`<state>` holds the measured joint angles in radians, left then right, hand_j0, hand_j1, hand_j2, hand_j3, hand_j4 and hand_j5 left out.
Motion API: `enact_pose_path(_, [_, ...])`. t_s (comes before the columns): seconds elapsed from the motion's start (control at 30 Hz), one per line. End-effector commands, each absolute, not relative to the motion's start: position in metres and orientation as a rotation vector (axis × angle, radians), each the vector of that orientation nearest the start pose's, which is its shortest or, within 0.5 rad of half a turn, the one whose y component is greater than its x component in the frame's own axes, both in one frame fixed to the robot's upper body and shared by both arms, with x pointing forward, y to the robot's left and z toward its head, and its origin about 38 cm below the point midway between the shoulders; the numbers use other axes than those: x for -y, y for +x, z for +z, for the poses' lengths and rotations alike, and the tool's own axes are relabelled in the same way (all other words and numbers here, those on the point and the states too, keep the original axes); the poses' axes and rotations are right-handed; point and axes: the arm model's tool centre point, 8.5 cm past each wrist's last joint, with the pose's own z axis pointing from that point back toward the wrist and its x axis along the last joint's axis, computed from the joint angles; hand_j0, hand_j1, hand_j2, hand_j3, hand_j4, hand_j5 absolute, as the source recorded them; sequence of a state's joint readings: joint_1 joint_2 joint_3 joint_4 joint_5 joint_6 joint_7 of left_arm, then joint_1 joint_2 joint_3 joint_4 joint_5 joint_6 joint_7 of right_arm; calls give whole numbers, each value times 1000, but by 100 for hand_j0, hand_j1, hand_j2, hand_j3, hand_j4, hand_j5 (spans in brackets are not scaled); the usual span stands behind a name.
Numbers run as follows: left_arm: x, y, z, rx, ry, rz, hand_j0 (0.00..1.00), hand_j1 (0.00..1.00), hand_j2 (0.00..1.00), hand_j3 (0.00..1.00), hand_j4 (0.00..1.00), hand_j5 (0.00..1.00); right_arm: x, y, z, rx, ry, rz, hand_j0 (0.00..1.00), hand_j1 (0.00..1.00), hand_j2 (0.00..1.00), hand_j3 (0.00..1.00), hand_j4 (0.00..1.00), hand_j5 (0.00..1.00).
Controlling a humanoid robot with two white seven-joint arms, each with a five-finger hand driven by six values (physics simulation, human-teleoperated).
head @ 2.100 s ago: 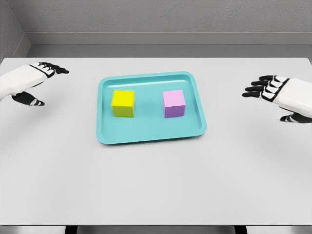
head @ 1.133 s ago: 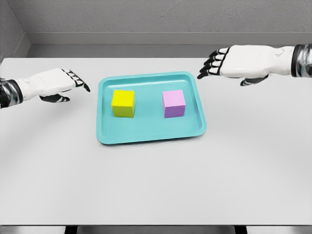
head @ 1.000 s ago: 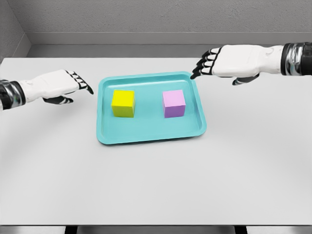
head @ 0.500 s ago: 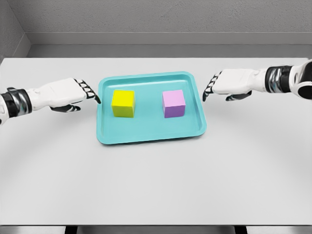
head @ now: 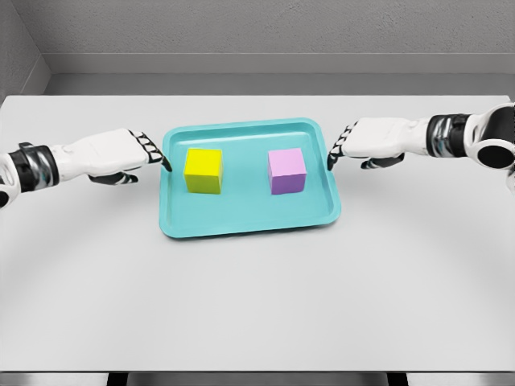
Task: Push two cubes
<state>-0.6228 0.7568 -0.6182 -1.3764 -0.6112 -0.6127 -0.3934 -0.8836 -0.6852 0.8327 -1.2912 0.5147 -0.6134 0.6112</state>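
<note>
Our left robot hand (head: 121, 153) is held above the counter (head: 257, 297), fingers extended and holding nothing, fingertips at the tray (head: 249, 219)'s left rim. The yellow cube (head: 203, 170) sits inside the tray's left half, the pink cube (head: 287, 170) right of it. Our right robot hand (head: 372, 141), likewise open and empty, touches the right rim. We should clear the rims, then press each cube's outer face squarely

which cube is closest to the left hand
The yellow cube, on the left side of the teal tray, just past the left hand. The purple cube sits nearer the right hand.
</note>
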Motion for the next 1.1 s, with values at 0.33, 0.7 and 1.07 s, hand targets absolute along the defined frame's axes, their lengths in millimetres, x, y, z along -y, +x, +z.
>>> enact_pose_path(0.33, [-286,449,186,1400,510,-2136,72,72,72,72,72,72,245,486,201,-1675,549,-3193,68,68,68,68,68,68])
enact_pose_path(0.7, [-265,450,182,1422,468,-2151,72,72,72,72,72,72,227,488,194,-1674,519,-3180,68,68,68,68,68,68])
enact_pose_path(1.07, [-247,451,182,1438,444,-2171,72,72,72,72,72,72,212,491,185,-1667,490,-3184,68,68,68,68,68,68])
